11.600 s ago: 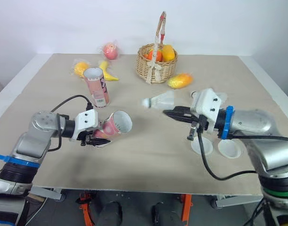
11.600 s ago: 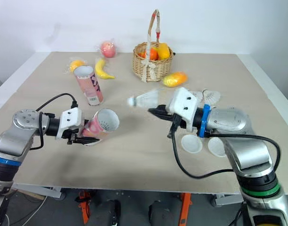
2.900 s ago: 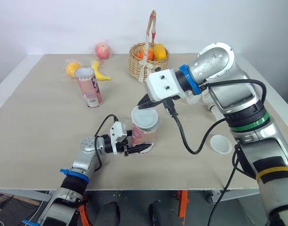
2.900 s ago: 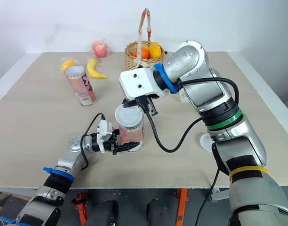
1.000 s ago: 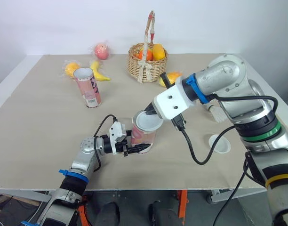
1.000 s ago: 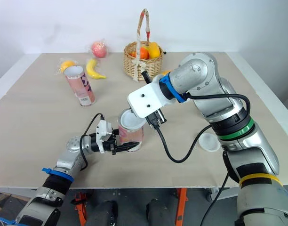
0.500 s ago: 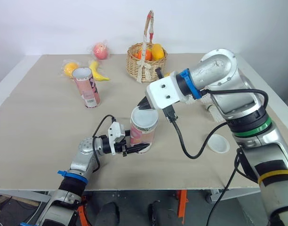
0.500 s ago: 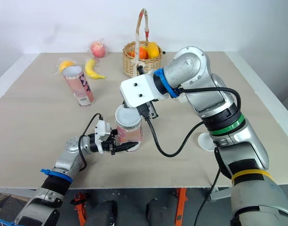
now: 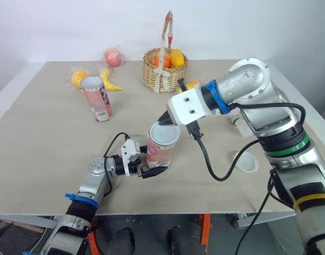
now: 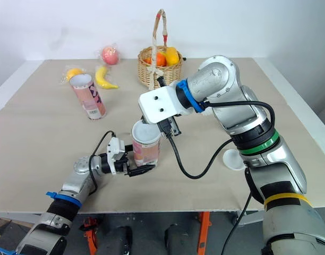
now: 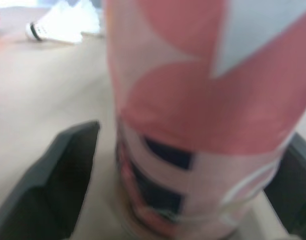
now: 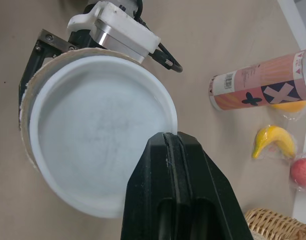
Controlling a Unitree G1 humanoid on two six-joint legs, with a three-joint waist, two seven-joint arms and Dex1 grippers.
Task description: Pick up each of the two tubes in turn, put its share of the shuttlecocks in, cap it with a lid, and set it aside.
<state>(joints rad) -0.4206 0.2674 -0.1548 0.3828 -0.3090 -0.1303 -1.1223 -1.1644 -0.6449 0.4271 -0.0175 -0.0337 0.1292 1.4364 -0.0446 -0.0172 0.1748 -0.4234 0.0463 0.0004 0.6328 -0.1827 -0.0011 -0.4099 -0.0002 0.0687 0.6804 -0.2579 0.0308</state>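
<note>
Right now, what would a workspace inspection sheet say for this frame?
Surface: beige table, no spills seen.
Job's things: near tube upright, lid on its mouth, seating unclear; far tube upright, open; spare lid and shuttlecock on the table.
Clutter: basket of fruit; banana, mango and two wrapped fruits at the back.
Grippers: left gripper open, straddling the near tube's base; right gripper shut on the lid's rim.
Cables: black cable loops below the right wrist; second cable arcs over the left wrist.
Surroundings: white wall.
</note>
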